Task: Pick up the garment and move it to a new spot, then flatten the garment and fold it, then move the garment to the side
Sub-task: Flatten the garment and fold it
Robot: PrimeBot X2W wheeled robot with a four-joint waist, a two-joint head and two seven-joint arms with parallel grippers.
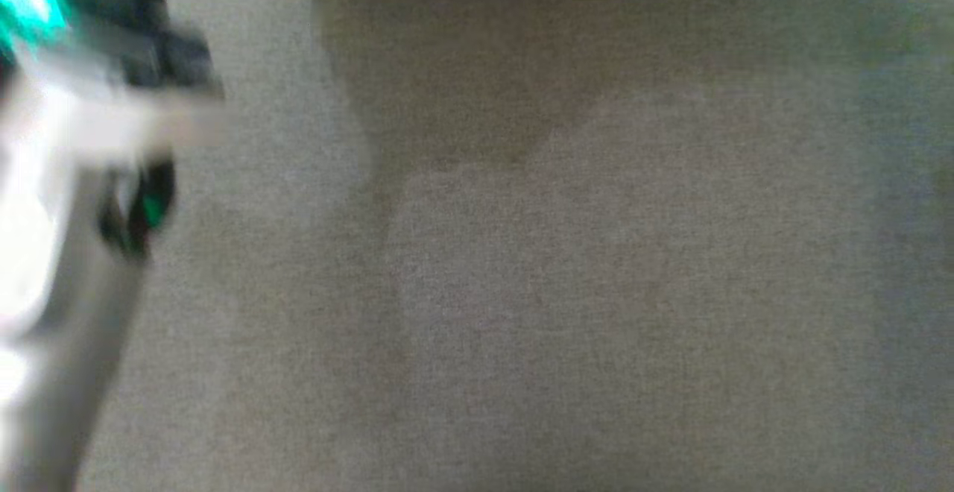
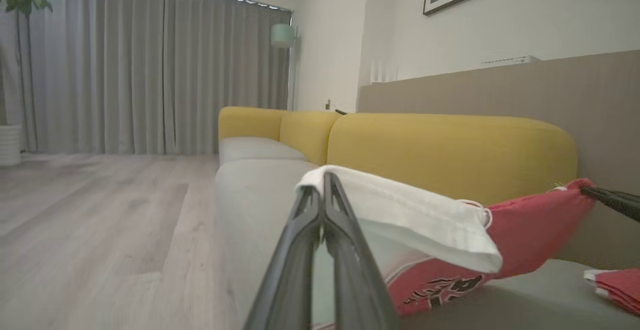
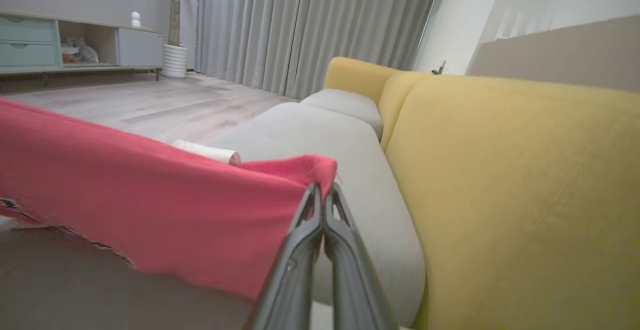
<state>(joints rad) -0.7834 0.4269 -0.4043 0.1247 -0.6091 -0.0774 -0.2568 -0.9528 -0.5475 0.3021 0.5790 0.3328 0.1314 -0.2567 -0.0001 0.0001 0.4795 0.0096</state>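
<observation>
The garment (image 2: 525, 230) is red with a white part and a dark print. It hangs stretched between my two grippers above the grey sofa seat (image 2: 250, 190). My left gripper (image 2: 324, 182) is shut on its white edge. My right gripper (image 3: 324, 190) is shut on a red corner of the garment (image 3: 150, 200), and its dark finger (image 2: 612, 201) shows at the right edge of the left wrist view. A red and white piece of cloth (image 2: 615, 285) rests on the seat below. The head view is blurred, with a pale forearm (image 1: 59, 179) over grey sofa fabric (image 1: 522, 291).
Yellow back cushions (image 3: 500, 180) run along the far side of the sofa, with a beige wall panel (image 2: 500, 90) behind. Wooden floor (image 2: 100, 210) lies off the seat's open edge. Grey curtains (image 2: 150, 70), a low cabinet (image 3: 50, 45) and a white plant pot (image 3: 174, 60) stand further off.
</observation>
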